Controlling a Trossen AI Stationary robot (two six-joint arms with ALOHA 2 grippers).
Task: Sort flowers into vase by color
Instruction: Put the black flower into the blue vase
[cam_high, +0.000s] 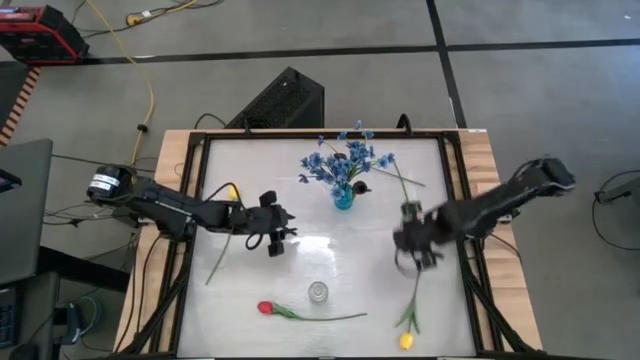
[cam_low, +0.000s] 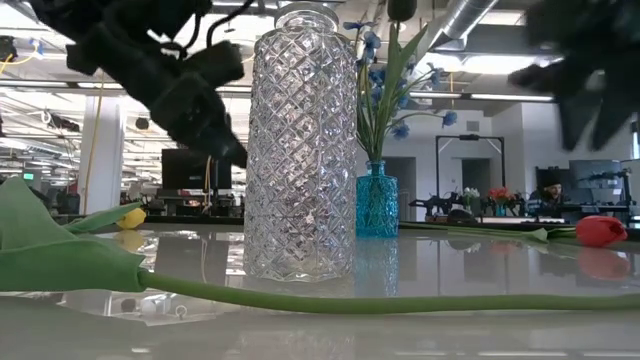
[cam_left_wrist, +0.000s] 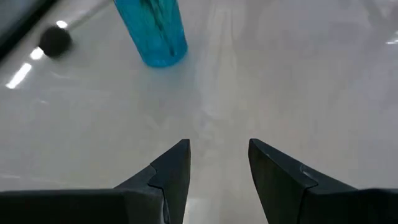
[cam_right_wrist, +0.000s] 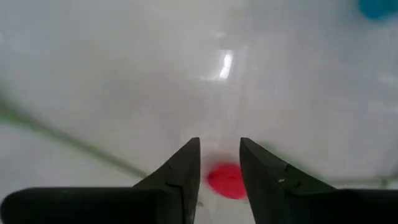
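Two grippers hover released over the table: left gripper (cam_high: 281, 236) and right gripper (cam_high: 412, 250). Blue sprays (cam_high: 345, 160) fill the blue vase (cam_high: 344, 197); red tulip (cam_high: 265, 308) lies flat. No writing readable.

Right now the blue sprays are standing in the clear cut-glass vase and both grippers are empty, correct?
Not quite. The blue sprays stand in the small blue vase, as the high view shows. The clear cut-glass vase holds nothing in the low view. Both the left gripper and the right gripper are open and empty, as you said.
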